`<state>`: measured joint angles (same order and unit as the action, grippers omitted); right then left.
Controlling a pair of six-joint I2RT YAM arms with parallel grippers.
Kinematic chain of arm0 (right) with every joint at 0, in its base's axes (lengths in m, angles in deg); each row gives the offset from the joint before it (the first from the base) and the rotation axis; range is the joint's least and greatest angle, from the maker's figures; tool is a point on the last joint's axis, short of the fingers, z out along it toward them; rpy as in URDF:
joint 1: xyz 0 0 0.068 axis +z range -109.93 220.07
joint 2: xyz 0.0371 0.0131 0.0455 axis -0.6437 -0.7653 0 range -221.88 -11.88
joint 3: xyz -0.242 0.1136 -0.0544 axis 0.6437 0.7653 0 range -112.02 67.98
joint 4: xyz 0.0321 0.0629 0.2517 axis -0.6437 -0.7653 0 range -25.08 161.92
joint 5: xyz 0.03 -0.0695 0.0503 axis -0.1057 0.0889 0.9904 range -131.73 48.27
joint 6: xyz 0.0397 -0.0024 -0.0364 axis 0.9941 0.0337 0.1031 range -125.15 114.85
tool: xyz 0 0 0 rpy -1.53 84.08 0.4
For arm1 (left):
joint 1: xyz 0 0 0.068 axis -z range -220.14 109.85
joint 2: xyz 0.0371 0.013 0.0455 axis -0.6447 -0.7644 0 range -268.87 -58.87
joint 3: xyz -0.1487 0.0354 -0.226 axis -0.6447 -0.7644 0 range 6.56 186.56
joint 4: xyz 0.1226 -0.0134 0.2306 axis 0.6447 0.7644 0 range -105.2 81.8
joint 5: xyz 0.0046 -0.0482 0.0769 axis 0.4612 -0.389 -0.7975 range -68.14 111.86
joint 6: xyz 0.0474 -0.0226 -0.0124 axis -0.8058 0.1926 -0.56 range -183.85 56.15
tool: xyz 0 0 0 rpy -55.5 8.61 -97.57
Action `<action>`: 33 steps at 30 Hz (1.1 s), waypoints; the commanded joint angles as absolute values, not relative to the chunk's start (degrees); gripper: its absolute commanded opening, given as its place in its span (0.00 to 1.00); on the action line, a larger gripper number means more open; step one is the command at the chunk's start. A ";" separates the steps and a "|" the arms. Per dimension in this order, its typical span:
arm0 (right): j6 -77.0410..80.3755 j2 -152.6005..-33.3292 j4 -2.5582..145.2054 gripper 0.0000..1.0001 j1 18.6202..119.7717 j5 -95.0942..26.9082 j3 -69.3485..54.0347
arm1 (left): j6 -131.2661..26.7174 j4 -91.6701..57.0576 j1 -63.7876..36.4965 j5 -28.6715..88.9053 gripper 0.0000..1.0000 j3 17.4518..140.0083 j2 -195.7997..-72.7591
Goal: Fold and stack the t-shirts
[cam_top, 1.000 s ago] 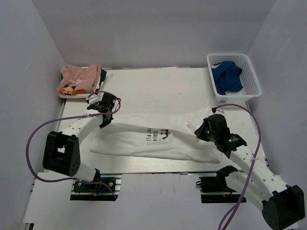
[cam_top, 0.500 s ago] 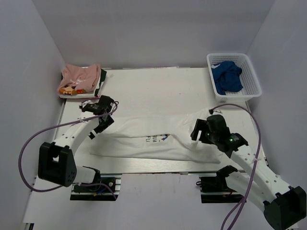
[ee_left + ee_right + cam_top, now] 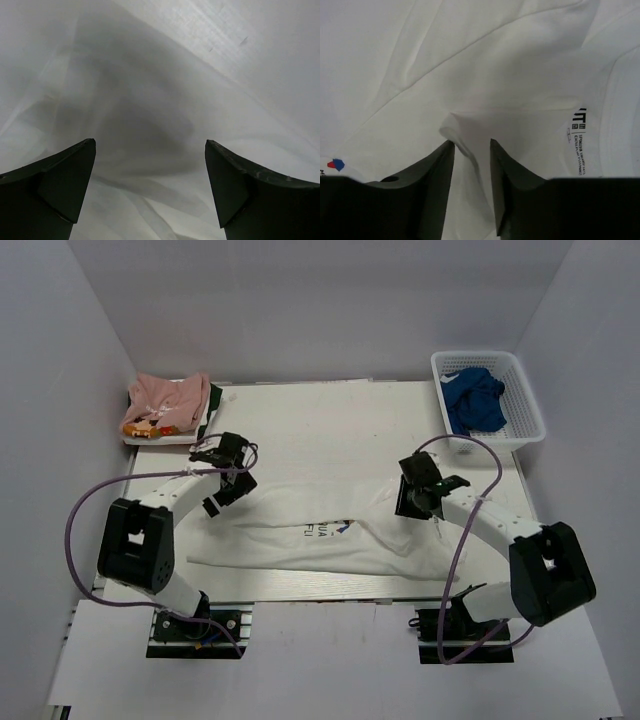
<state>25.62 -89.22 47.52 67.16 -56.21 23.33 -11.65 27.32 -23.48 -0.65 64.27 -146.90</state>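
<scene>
Over the right end of the large white printed t-shirt (image 3: 330, 535), now lying low on the white surface (image 3: 330, 430), my right gripper (image 3: 472, 145) has swung inward. Its fingers sit narrowly apart around a cloth ridge, and I cannot tell if they grip. My left gripper (image 3: 150, 145) gapes wide above the cloth. The neck label (image 3: 577, 134) is too small to read.

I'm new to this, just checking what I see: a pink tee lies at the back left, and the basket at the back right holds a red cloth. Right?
Not quite. The cloth in the basket is blue, not red, as the top view shows. The pink tee does lie at the back left.
</scene>
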 commanded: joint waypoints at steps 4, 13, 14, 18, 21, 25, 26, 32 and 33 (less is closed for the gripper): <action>30.61 -88.27 43.28 0.00 67.14 -60.71 24.55 | -11.56 23.13 -23.01 4.36 1.00 53.95 -146.68; 52.05 -65.90 23.95 0.28 66.88 -64.15 37.20 | -9.54 21.88 -23.01 4.37 1.00 48.56 -148.69; 50.24 -64.72 24.54 0.46 67.05 -63.28 37.74 | -9.54 23.28 -23.01 3.84 1.00 49.09 -148.70; 52.60 -59.08 22.47 0.60 67.05 -63.85 34.95 | -8.93 26.80 -23.01 0.77 1.00 51.56 -149.40; 51.28 -61.61 18.68 0.71 67.23 -66.77 29.23 | -8.92 27.51 -23.01 0.06 1.00 51.56 -148.00; 38.13 -66.45 30.15 0.90 67.58 -60.12 27.01 | -8.40 28.04 -23.01 -0.47 1.00 51.56 -146.50; 35.22 -71.60 34.87 0.90 67.75 -55.06 27.37 | -8.40 27.43 -23.01 -0.47 1.00 50.86 -146.50; 31.67 -93.16 45.82 0.90 67.41 -54.73 20.55 | -4.81 32.25 -23.01 -1.25 1.00 50.24 -147.73; 31.85 -99.27 45.64 0.90 67.40 -55.79 18.86 | -4.27 33.04 -23.01 -1.26 1.00 50.24 -147.73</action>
